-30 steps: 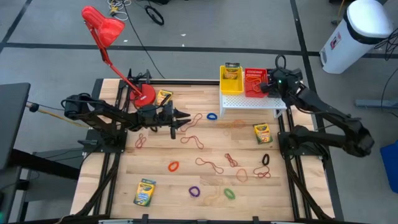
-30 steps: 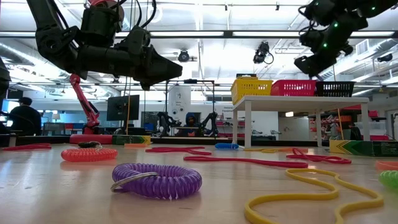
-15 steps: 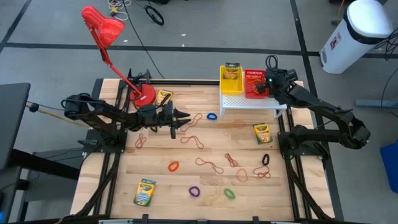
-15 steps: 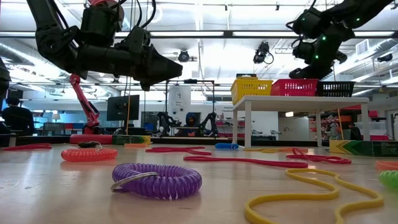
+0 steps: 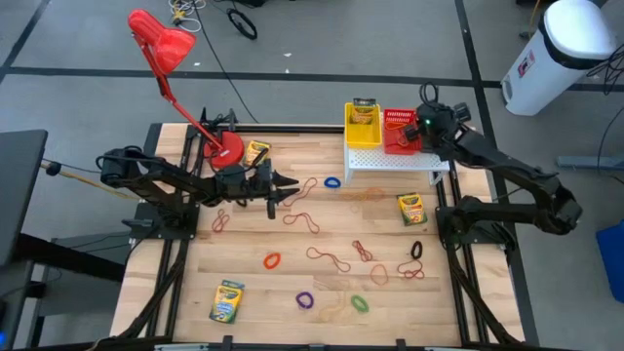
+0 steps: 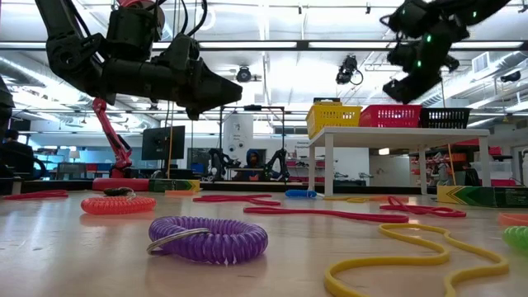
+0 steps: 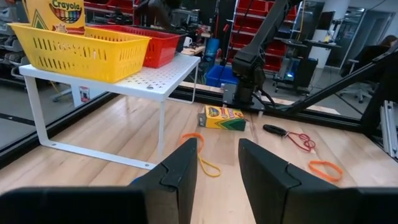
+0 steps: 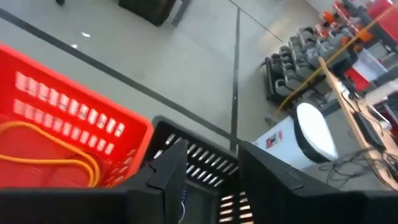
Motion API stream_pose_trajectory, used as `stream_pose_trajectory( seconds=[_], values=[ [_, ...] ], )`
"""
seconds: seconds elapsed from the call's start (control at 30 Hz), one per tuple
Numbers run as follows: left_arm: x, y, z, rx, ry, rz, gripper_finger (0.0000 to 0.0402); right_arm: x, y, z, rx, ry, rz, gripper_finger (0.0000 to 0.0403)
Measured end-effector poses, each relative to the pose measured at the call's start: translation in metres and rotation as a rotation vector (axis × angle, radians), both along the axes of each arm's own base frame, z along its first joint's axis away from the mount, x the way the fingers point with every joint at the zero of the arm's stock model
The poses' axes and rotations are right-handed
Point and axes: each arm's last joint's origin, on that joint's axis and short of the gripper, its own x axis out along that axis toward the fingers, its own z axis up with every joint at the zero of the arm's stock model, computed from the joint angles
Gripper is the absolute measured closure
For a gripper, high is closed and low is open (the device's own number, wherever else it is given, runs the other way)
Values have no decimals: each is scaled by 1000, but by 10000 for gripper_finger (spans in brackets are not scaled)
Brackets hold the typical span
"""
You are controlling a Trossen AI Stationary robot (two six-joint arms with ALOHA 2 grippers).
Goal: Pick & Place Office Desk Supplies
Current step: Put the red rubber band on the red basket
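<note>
A white shelf (image 5: pixel 395 159) at the table's far right carries a yellow basket (image 5: pixel 363 127) with a crayon box (image 5: pixel 364 107) standing in it, a red basket (image 5: pixel 398 132) and a black basket (image 8: pixel 202 163). An orange rubber band (image 8: pixel 56 157) lies in the red basket. My right gripper (image 5: pixel 421 125) hangs open above the red and black baskets (image 8: pixel 208 180). My left gripper (image 5: pixel 290 182) waits open above the table's left middle (image 7: pixel 217 174). Other crayon boxes (image 5: pixel 227 301) (image 5: pixel 411 209) (image 5: pixel 256 151) and several rubber bands (image 5: pixel 305 299) (image 5: pixel 331 182) lie flat on the table.
A red desk lamp (image 5: pixel 164 44) stands with its base (image 5: pixel 227 152) at the table's far left. Rubber bands are scattered over the table's middle and near right (image 5: pixel 360 303). A white bin (image 5: pixel 561 49) stands on the floor beyond the far right corner.
My right gripper has shifted a little toward the table's left above the baskets, and its arm has changed pose. The left arm has kept still.
</note>
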Motion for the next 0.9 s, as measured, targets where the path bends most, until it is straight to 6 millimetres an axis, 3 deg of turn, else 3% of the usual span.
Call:
stream_pose_trajectory(
  seconds=[0.17,0.3,0.37,0.43,0.73,0.9],
  values=[
    [0,0,0,8,5,13,278,2,25,29,-1,-80,168,281],
    [0,2,-1,10,12,50,278,7,50,28,39,-189,425,345],
    [0,1,-3,4,30,49,279,10,61,22,59,-238,554,382],
    [0,1,-4,-1,44,51,286,14,71,15,83,-283,691,395],
    [0,0,-6,19,64,45,389,37,108,-34,137,-436,1079,398],
    [0,0,-6,31,67,43,390,41,125,-51,91,-552,1180,388]
  ],
)
